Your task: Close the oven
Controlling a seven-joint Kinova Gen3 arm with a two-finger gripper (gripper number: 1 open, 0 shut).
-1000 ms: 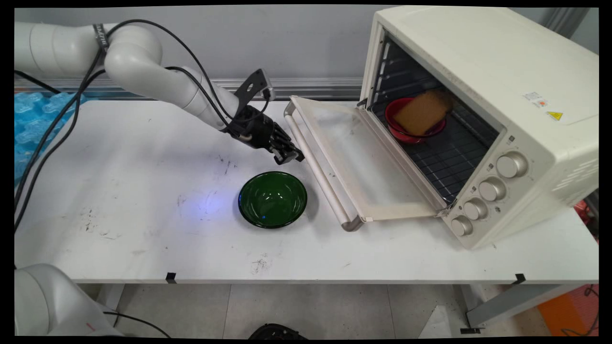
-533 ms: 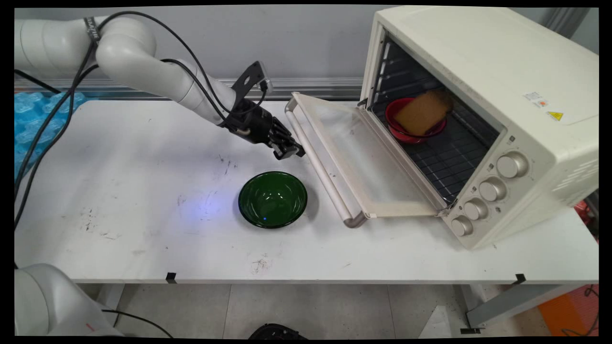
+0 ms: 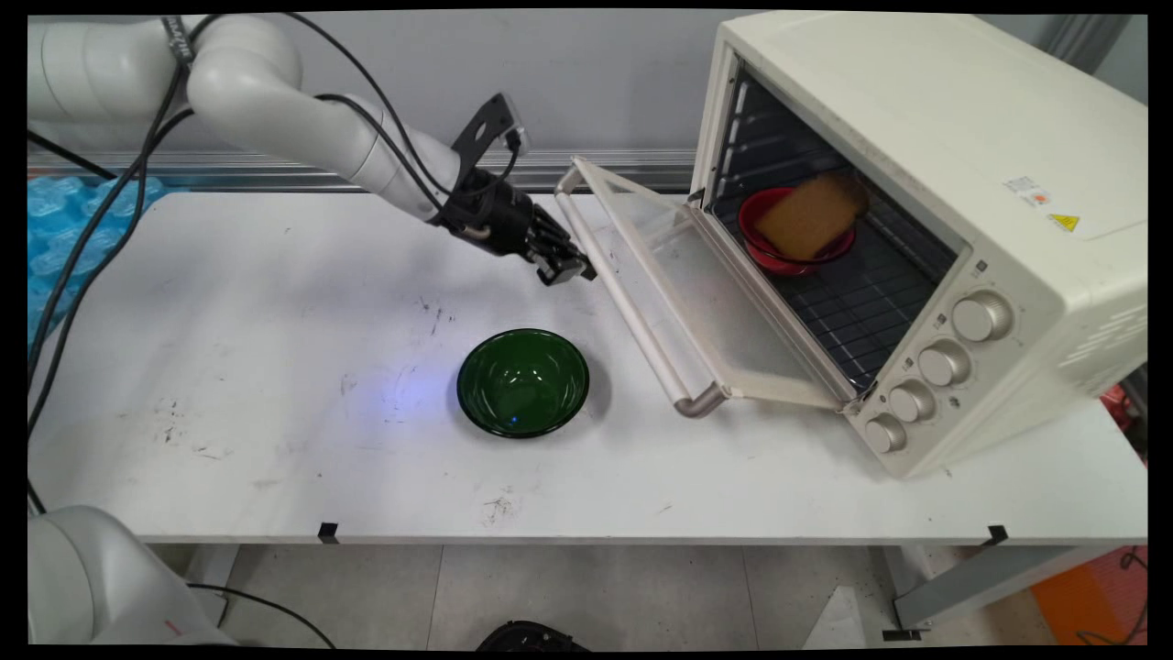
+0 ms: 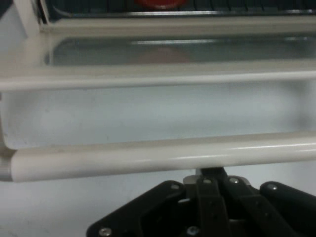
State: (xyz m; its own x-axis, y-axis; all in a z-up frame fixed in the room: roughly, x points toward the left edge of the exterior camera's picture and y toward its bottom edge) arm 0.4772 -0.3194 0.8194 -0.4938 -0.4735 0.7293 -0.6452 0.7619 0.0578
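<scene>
My gripper (image 3: 573, 272) is shut, and its tip sits against the underside of the cream handle bar (image 3: 632, 312) of the toaster oven's door (image 3: 706, 302). The door hangs partly lifted off the table. In the hand view the shut fingertips (image 4: 212, 174) touch the handle bar (image 4: 158, 158) from below, with the glass door (image 4: 163, 106) beyond it. Inside the white oven (image 3: 916, 137) a red bowl (image 3: 779, 254) stands on the rack with a brown slice of bread (image 3: 806, 215) leaning in it. A sliver of the red bowl (image 4: 155, 3) shows at the hand view's top edge.
A dark green bowl (image 3: 522, 380) stands on the white table (image 3: 275, 367), below and to the left of the gripper and close to the door's free end. Blue bubble wrap (image 3: 64, 229) lies off the table's left edge. Oven knobs (image 3: 944, 362) face the front right.
The gripper has moved up and to the right against the handle. The oven door has swung from lying nearly flat to tilted upward.
</scene>
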